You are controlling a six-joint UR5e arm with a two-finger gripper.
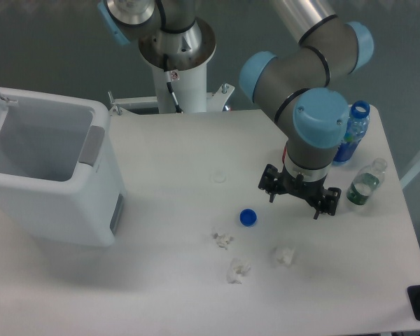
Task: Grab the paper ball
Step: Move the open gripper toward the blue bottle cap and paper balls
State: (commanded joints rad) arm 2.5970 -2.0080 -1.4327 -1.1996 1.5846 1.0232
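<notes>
The paper ball point(285, 255) is a small compact white wad on the white table point(168, 161), right of the other two paper pieces. My gripper point(295, 203) hangs from the arm's blue-capped wrist, pointing down, a short way behind the ball and not touching it. Its two black fingers stand apart, so it is open and holds nothing. A smaller, flatter paper scrap point(222, 240) and a looser ragged wad point(238, 269) lie to the left of the ball.
A blue bottle cap point(248, 218) lies left of the gripper. A blue bottle point(351, 133) and a clear bottle point(365, 183) stand at the right edge. A white bin point(49, 175) stands open at the left. The robot base point(176, 63) is at the back.
</notes>
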